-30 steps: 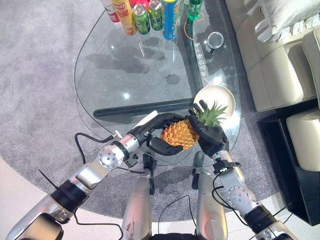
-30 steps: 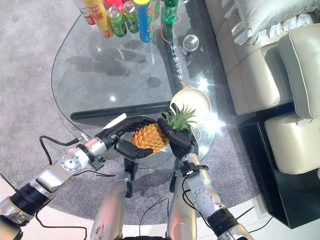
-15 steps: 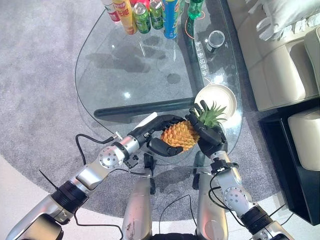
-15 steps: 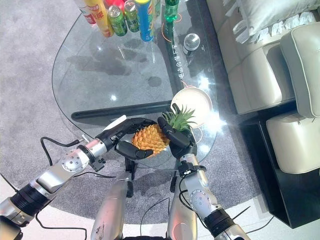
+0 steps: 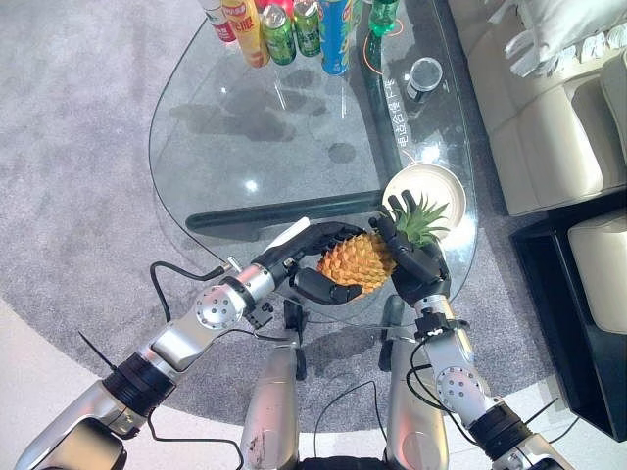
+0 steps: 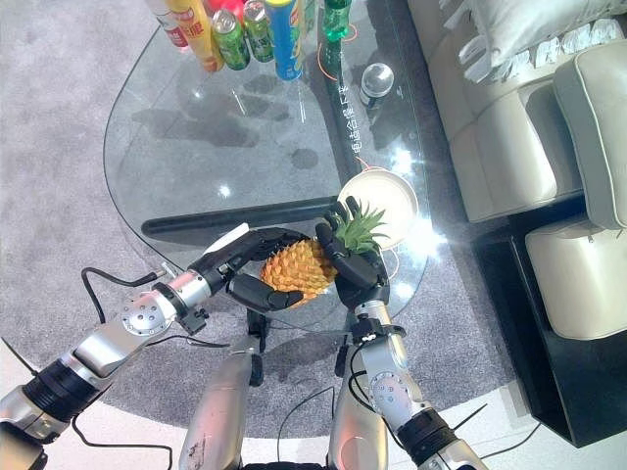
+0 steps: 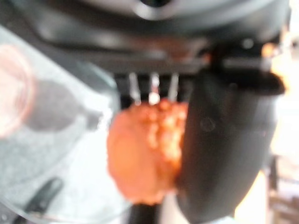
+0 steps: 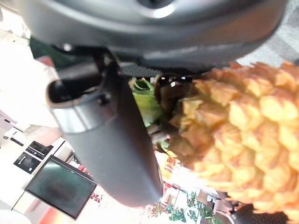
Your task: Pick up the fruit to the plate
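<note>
An orange pineapple (image 5: 355, 261) with a green leafy crown (image 5: 422, 217) is held just above the near edge of the glass table (image 5: 255, 147), between both hands. My left hand (image 5: 312, 257) curls round its body from the left, the thumb under it. My right hand (image 5: 413, 264) cups it from the right, just below the crown, fingers still nearly spread. The orange body (image 7: 145, 154) sits close against the left hand's thumb. A white round plate (image 5: 439, 188) lies on the glass just beyond the crown, at the table's right edge.
Several bottles and cans (image 5: 284, 24) stand in a row at the table's far end. A dark can (image 5: 424, 78) stands near the far right edge. A cream sofa (image 5: 549, 108) runs along the right. Grey carpet (image 5: 69, 196) surrounds the table.
Both hands have kept the pineapple where it was, and the crown still overlaps the plate's near rim. The camera has shifted slightly.
</note>
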Tool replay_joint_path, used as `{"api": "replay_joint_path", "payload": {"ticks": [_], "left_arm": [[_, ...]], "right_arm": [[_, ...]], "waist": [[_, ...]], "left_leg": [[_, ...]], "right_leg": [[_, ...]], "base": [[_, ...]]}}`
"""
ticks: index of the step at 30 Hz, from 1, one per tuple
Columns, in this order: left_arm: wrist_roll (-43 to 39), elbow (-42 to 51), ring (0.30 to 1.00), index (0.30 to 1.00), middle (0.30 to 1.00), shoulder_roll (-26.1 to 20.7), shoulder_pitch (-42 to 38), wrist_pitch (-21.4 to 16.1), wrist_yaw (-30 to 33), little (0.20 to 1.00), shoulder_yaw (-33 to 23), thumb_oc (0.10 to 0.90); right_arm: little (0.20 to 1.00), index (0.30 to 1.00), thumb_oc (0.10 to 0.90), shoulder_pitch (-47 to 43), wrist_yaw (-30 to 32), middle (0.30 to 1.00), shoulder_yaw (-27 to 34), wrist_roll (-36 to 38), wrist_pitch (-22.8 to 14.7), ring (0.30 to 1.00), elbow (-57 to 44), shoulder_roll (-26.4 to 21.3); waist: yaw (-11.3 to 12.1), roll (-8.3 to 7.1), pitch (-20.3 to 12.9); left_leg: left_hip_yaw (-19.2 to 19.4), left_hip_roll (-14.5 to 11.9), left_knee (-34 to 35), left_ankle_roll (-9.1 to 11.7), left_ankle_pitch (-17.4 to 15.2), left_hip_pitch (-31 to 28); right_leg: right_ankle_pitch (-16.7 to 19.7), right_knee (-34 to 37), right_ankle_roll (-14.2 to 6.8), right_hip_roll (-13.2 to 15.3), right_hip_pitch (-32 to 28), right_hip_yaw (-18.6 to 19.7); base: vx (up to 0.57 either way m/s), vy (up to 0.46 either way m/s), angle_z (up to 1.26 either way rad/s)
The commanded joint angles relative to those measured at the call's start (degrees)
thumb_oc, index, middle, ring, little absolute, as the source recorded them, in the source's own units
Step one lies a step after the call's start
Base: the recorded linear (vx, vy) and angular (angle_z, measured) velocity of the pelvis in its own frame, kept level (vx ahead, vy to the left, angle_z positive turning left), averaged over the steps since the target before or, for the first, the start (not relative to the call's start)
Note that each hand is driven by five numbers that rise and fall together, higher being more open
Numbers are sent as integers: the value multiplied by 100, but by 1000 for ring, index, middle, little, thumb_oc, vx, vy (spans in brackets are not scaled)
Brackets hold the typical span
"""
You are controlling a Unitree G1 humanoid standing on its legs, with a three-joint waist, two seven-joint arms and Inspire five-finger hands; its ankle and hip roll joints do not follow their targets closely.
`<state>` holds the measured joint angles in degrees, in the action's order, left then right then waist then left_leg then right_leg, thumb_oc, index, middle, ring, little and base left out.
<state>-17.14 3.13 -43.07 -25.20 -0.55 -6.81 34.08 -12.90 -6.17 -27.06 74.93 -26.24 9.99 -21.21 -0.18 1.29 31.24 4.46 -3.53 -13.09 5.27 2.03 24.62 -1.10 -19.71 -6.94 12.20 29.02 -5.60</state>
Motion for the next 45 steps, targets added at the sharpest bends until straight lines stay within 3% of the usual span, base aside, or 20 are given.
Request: {"api": "replay_joint_path", "payload": {"ticks": [1, 12, 19, 30, 31, 32, 33, 45], "left_arm": [[113, 1019, 300, 300, 300, 141, 287, -178, -479, 200, 416, 100], [63, 961, 300, 300, 300, 204, 239, -110, -556, 200, 402, 100], [-43, 913, 300, 300, 300, 271, 253, -26, -594, 200, 358, 100], [-122, 846, 300, 300, 300, 349, 300, 213, -525, 200, 301, 100], [-126, 823, 338, 338, 338, 352, 314, 229, -495, 244, 288, 144], [-70, 811, 778, 778, 778, 377, 345, 291, -446, 757, 245, 657], [-42, 786, 900, 900, 900, 386, 349, 328, -432, 900, 232, 800], [-88, 657, 900, 900, 900, 472, 426, 441, -411, 900, 70, 800]], "right_arm": [[200, 300, 100, -915, -971, 300, 229, -441, -563, 300, -1369, 53], [200, 300, 100, -1004, -1554, 300, 163, -419, -847, 300, -1494, 89], [200, 300, 100, -1003, -2021, 300, 236, 22, -1152, 300, -1677, 208], [200, 300, 100, -1058, -2047, 300, 365, -119, -1445, 300, -2043, 278], [200, 300, 100, -1054, -2030, 300, 369, -153, -1452, 300, -2052, 272], [200, 300, 100, -1045, -1993, 300, 376, -212, -1448, 300, -2085, 271], [200, 300, 100, -1046, -1972, 300, 378, -235, -1444, 300, -2096, 272], [200, 300, 100, -1019, -1793, 300, 480, -499, -1431, 300, -2110, 237]], "waist": [[-175, 93, -145], [-159, 95, -145], [-160, 98, -145], [-177, 111, -145], [-177, 112, -145], [-176, 111, -145], [-177, 109, -145], [-181, 100, -145]], "left_leg": [[439, 801, -687, -425, -678, 226], [426, 808, -703, -432, -683, 267], [452, 796, -727, -426, -701, 271], [468, 783, -785, -433, -734, 291], [467, 783, -789, -433, -737, 288], [473, 780, -803, -434, -741, 298], [474, 776, -805, -432, -740, 296], [510, 731, -840, -425, -753, 276]], "right_leg": [[125, 571, 141, -578, -370, -449], [124, 541, 147, -584, -318, -475], [116, 525, 148, -568, -318, -512], [104, 474, 152, -553, -291, -526], [102, 468, 153, -552, -292, -527], [98, 454, 158, -554, -279, -525], [96, 453, 159, -556, -281, -524], [69, 415, 177, -565, -301, -536]], "base": [[0, 0, 0], [0, 0, 0], [0, 0, 0], [0, 0, 0], [0, 0, 0], [0, 0, 0], [0, 0, 0], [0, 0, 0]]}}
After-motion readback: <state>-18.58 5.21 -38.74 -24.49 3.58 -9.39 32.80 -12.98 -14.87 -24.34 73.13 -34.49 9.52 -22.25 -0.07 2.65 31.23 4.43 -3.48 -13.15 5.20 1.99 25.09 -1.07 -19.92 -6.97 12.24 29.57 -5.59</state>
